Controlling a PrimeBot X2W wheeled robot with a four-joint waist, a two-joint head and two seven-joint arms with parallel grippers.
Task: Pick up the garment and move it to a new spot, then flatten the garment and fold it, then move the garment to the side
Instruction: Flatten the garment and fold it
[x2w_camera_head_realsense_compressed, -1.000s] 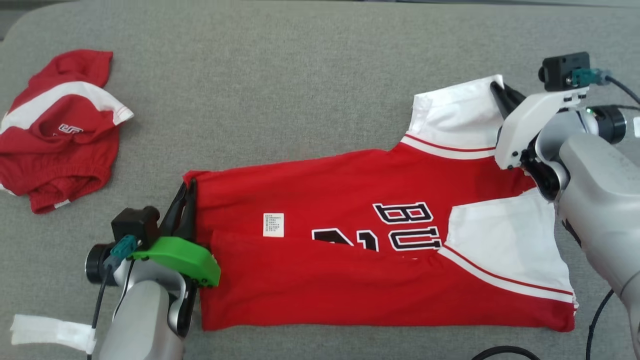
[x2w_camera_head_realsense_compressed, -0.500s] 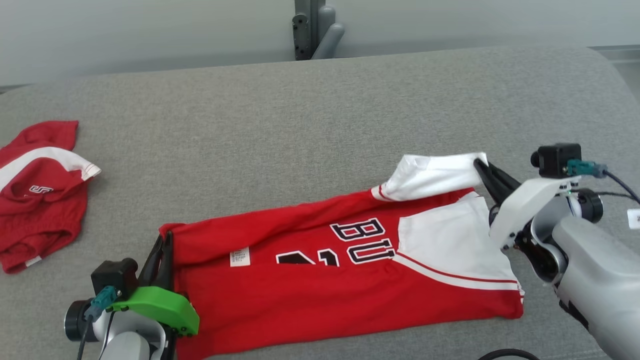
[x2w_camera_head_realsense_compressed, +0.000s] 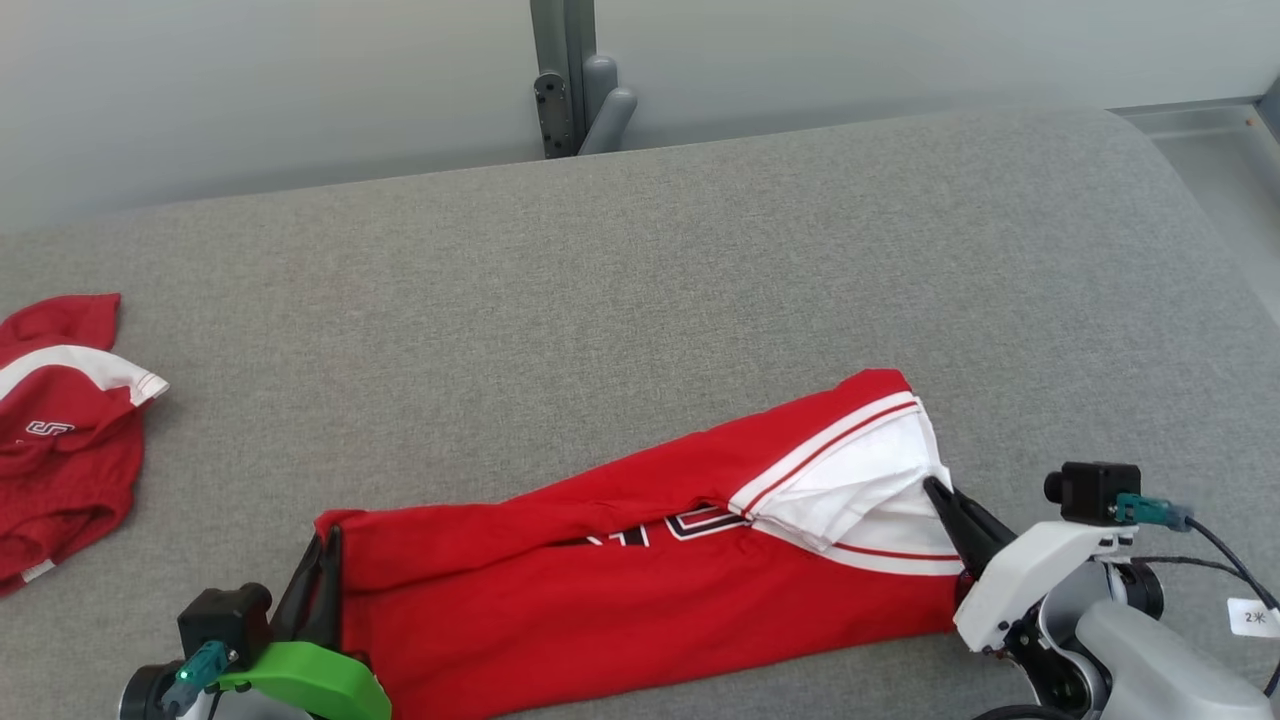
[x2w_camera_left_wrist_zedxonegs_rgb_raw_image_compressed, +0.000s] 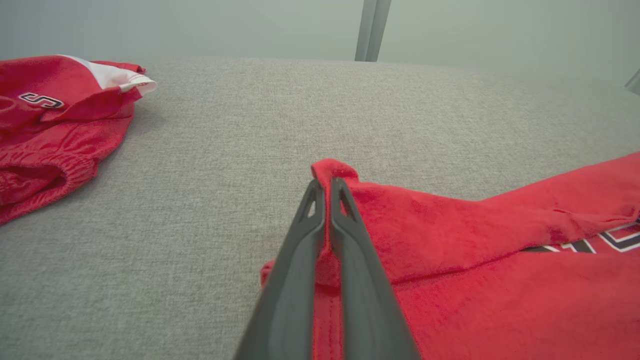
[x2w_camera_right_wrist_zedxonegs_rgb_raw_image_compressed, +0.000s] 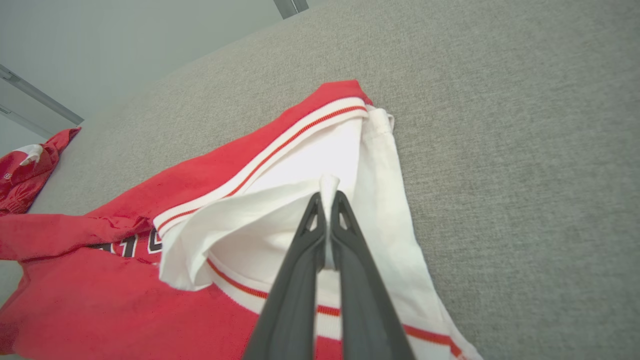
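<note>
Half-folded on the table (x2w_camera_head_realsense_compressed: 700, 280), the shirt (x2w_camera_head_realsense_compressed: 600, 610) is pinched tight at both ends, left fingers (x2w_camera_left_wrist_zedxonegs_rgb_raw_image_compressed: 295, 260) on the hem corner, right fingers (x2w_camera_right_wrist_zedxonegs_rgb_raw_image_compressed: 300, 270) on the white sleeve, seemingly to lay the fold evenly

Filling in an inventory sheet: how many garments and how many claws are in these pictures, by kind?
Garments: 2 (red-and-white jersey, crumpled red garment)
Claws: 2 (left claw, right claw)
Total: 4
</note>
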